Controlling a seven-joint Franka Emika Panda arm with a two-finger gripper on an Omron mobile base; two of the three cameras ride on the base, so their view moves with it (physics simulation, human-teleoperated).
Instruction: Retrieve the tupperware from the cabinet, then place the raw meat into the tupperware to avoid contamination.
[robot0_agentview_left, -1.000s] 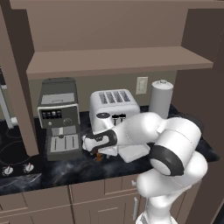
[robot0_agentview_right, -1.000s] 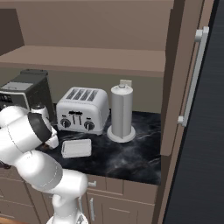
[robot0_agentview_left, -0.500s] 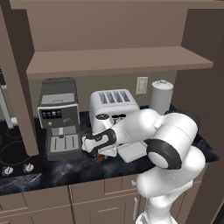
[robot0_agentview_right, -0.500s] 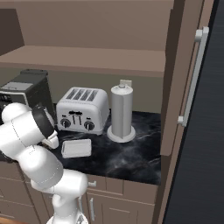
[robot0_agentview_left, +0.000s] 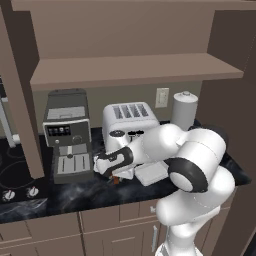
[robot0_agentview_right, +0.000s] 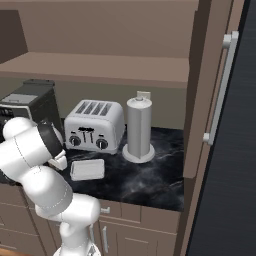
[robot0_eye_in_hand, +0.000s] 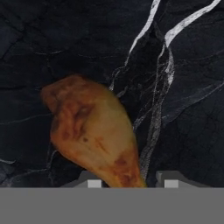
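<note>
Left base view: a black marbled counter (robot0_agentview_left: 60, 197) is seen under the open cabinet (robot0_agentview_left: 135, 70); the gripper (robot0_agentview_left: 114, 176) is lowered onto the meat (robot0_agentview_left: 116, 180).

Right base view: the tupperware (robot0_agentview_right: 87, 169) lies before the toaster (robot0_agentview_right: 94, 125).

Hand view: the meat's (robot0_eye_in_hand: 94, 131) narrow end sits between the fingertips (robot0_eye_in_hand: 92, 181); a grip cannot be confirmed.

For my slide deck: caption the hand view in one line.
Hand camera looks down on the raw meat lying on black marble counter, its narrow end between the fingers.

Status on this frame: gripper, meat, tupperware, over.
Gripper low over the raw meat, fingertips either side of its narrow end. Tupperware on the counter, out of the cabinet. Nothing blocking.
</note>
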